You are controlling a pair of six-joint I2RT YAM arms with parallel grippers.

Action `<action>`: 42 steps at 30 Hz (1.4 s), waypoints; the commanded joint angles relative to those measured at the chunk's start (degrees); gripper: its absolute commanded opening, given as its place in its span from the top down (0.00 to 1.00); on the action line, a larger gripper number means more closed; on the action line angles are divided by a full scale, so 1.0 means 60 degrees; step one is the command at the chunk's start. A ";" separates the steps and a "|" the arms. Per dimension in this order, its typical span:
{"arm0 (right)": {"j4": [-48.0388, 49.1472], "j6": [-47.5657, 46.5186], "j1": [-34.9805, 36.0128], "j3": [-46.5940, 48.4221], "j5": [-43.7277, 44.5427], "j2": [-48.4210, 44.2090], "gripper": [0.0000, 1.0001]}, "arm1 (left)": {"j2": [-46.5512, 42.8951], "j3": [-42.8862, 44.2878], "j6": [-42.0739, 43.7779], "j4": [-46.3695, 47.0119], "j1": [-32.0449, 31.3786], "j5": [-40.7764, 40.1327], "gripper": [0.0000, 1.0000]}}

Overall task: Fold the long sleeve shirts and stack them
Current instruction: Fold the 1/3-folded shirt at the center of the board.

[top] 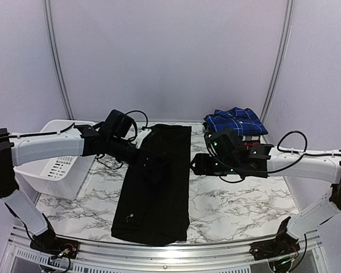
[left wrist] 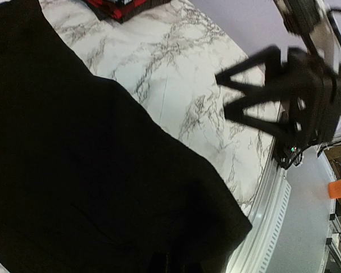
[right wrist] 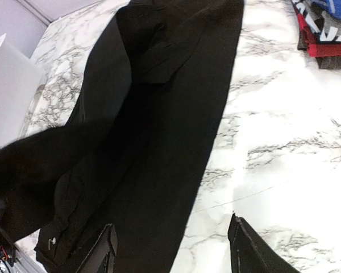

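ok, black trousers lie mid tabletop (top: 244, 199) as a narrow strip. its long axis runs from the far edge to the near edge, with the near end swung a little left. i can't tell which end is the waist.

my left gripper (top: 153, 169) is closed over the strip's left side. black on black, so i can't tell if cloth is pinched.

my right gripper (right wrist: 171, 223) is open and empty, just beside the strip's right edge.

risks:
- if the left has only the top layer, lifting peels the fold open.
- the near end sits close to the near edge, so a drag that way dumps it off.
- the right could catch one layer instead of all.
- the plaid stack (top: 236, 120) in the far right corner is near my right arm, so a wide swing could knock it.
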 commanded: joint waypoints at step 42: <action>0.2263 -0.1383 -0.2776 0.6931 -0.4821 0.9325 0.83 | -0.2162 0.1260 -0.0964 0.0233 0.0859 -0.2206 1.00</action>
